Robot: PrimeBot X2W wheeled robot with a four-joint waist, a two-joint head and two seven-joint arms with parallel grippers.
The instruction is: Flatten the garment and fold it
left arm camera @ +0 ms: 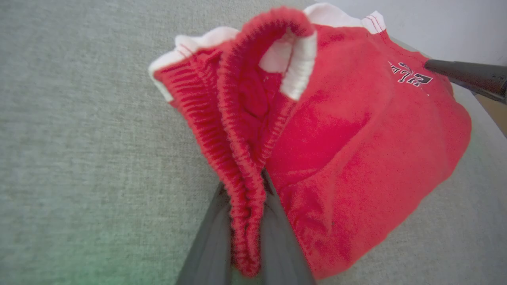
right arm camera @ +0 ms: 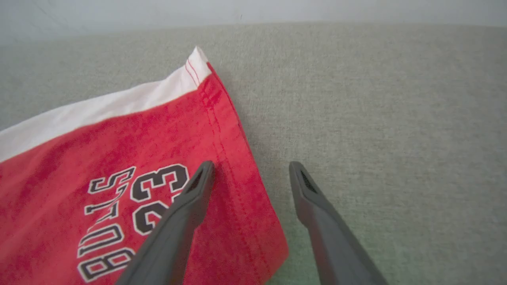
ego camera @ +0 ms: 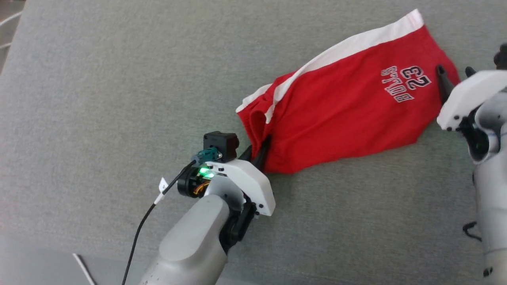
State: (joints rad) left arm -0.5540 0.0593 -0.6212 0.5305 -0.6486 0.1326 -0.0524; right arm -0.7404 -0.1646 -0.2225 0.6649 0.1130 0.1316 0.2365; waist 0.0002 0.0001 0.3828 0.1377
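- Left wrist view: the left gripper (left arm camera: pixel 246 206) has its two dark fingers pressed together on the ribbed waistband (left arm camera: pixel 237 118) of the garment (left arm camera: pixel 356 150); a fold of the elastic is pinched between them, and beyond the tips the band arches open.
- Head view: the garment (ego camera: pixel 344 111) lies slantwise on the grey cloth surface (ego camera: pixel 99 99); it is bunched at the waist end and flatter towards the print (ego camera: pixel 404 83).
- Right wrist view: the right gripper (right arm camera: pixel 251 170) has its fingers spread wide across the hem (right arm camera: pixel 233 150), one over the red cloth beside the print and the other over bare surface; whether either touches, I cannot tell.
- Step, as I judge it: flattening, with one end secured; the next move calls for the right fingers to close on the hem, so that both arms can draw the cloth taut.
- Pose: the left forearm reaches up from the lower edge of the head view with its wrist low to the surface; the right arm enters from the right edge, fingers pointing towards the print.
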